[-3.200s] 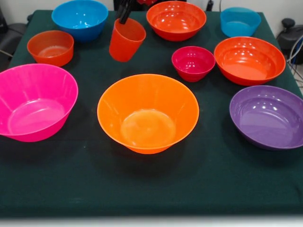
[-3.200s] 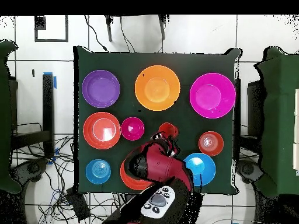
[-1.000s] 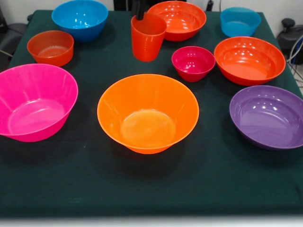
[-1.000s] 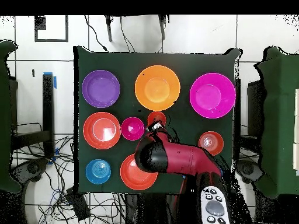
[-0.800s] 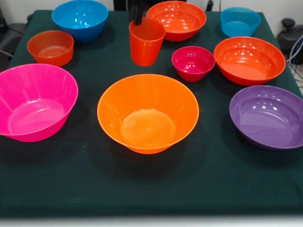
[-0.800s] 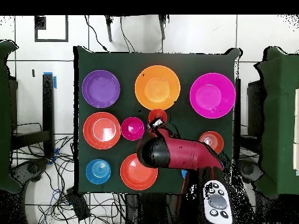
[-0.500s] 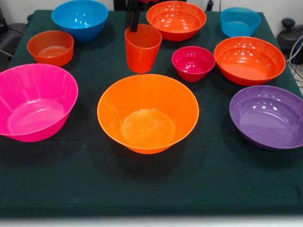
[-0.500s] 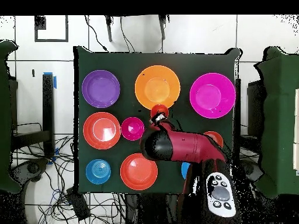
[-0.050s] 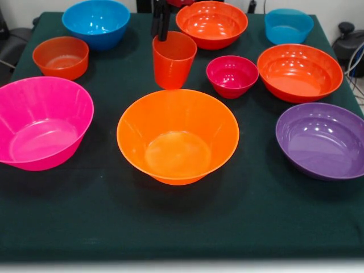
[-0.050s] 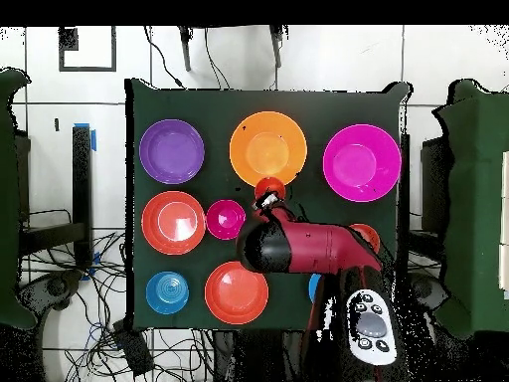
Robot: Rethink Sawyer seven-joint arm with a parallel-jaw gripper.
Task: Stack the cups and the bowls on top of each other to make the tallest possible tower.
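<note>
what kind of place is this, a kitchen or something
Probably a robot lab, not a kitchen. A red and black robot arm reaches over a table under a dark green cloth set with empty glossy plastic bowls, and loose cables trail across the white tiled floor around it.

We see the cup point(image 9: 173, 59), tilted near the blue bowl point(image 9: 96, 23) three seconds back, now upright and carried across toward the large orange bowl point(image 9: 177, 136), just beyond its far rim. The gripper point(image 9: 160, 24) rides along, pinching the cup's rim.
</note>
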